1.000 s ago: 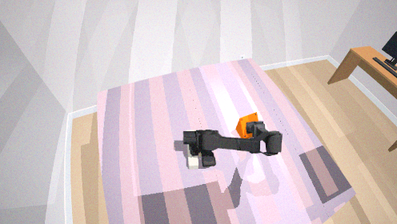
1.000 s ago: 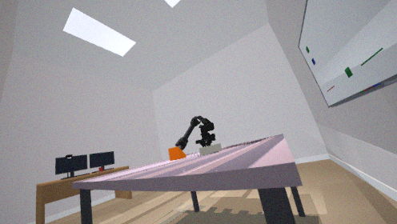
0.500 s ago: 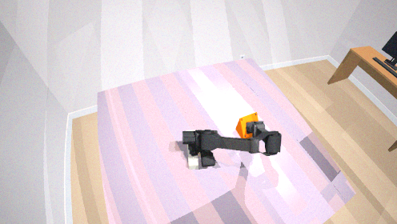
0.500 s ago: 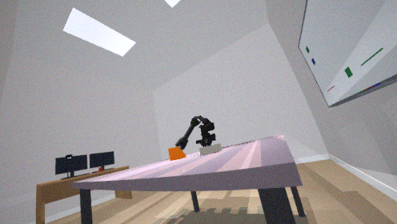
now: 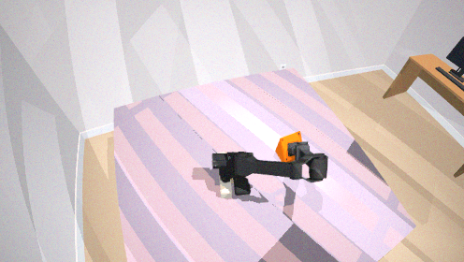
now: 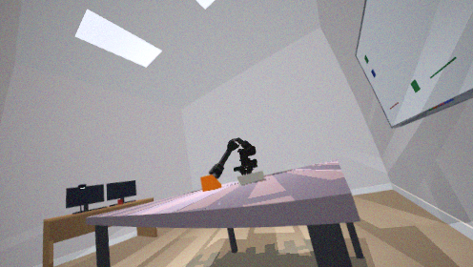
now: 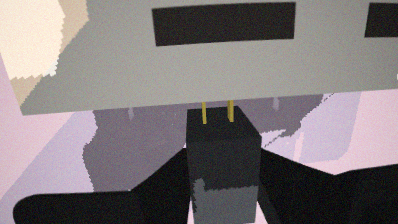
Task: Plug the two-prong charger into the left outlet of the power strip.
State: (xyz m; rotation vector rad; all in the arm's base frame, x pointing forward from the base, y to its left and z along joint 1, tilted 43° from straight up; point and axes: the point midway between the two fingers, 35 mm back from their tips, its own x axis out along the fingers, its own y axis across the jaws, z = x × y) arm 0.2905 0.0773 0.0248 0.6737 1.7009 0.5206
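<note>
The black two-prong charger is held between the fingers of my gripper, which is shut on it. Two thin brass prongs point up the wrist view. Their far ends are hidden at the lower edge of the grey power strip; whether they touch it I cannot tell. Dark rectangles show on the strip, one above the prongs and another cut off at the right. In the top view the arm hides the charger and part of the strip.
An orange block stands near the arm's base on the striped table. A bright patch of light covers the strip's left end in the wrist view. A desk with monitors stands away from the table.
</note>
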